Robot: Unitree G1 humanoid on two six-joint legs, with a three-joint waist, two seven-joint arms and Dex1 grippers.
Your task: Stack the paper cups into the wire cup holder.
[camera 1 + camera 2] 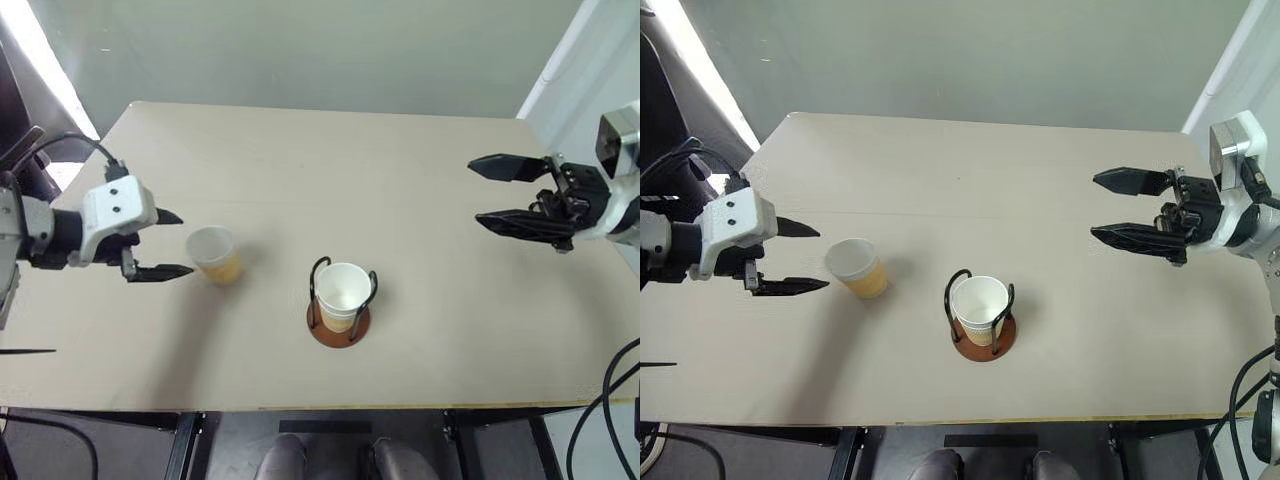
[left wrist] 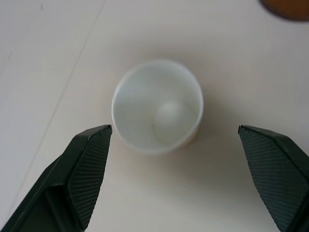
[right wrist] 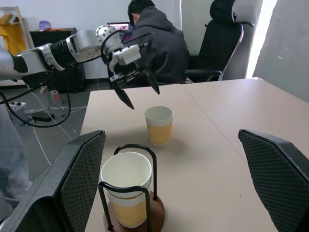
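Left gripper [image 1: 170, 243]: fingers spread, empty, just left of a ribbed yellow-orange paper cup [image 1: 214, 254] left of frame centre. Right gripper [image 1: 492, 193]: fingers spread, empty, far right. Round reddish-brown wire cup holder [image 1: 338, 322], lower centre, contains a cup [image 1: 341, 293].

Left gripper [image 1: 172, 243], right gripper [image 1: 485, 195] (both agape)

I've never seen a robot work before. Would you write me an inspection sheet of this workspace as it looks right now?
Surface: beige table, bare apart from the job's things.
Job's things: wire cup holder with cup in holder; loose cup upright on the table beside it.
Clutter: nothing seen.
Grippers: left gripper close beside the loose cup, jaws open; right gripper off to the side, jaws open, empty.
Cables: black cables by the table's edge.
Surroundings: seated person, office chair.
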